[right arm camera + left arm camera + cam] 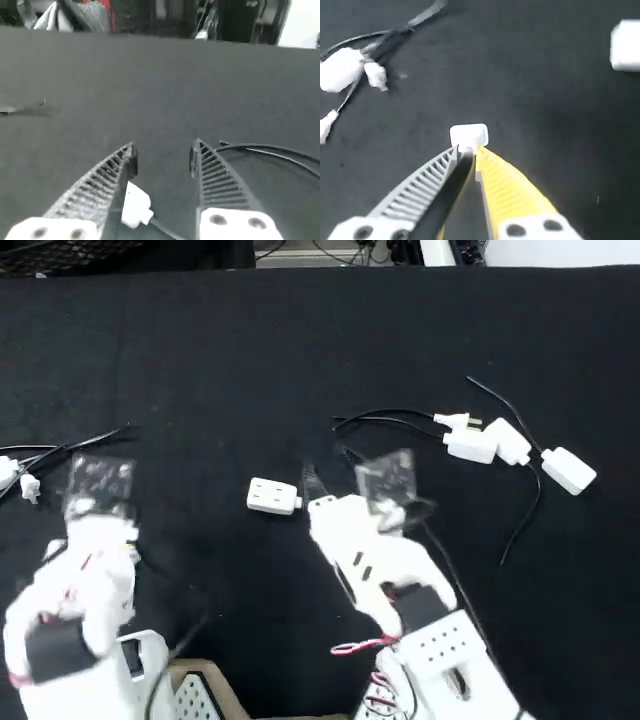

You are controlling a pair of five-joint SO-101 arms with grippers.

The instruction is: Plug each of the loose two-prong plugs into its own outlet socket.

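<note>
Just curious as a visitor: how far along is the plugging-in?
Done: nothing clearly; the white socket block lies with no plug in it. In hand: the left end effector is shut on a small white piece; the right end effector is open. Still to do: the loose plugs.

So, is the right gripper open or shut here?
Open: the right gripper has its fingertips apart, bare table showing between them.

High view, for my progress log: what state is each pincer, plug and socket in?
Left pincer: shut on a white plug.
Right pincer: open.
Socket block: slots empty, nothing plugged in.
Far plug: loose, prongs bare.
</note>
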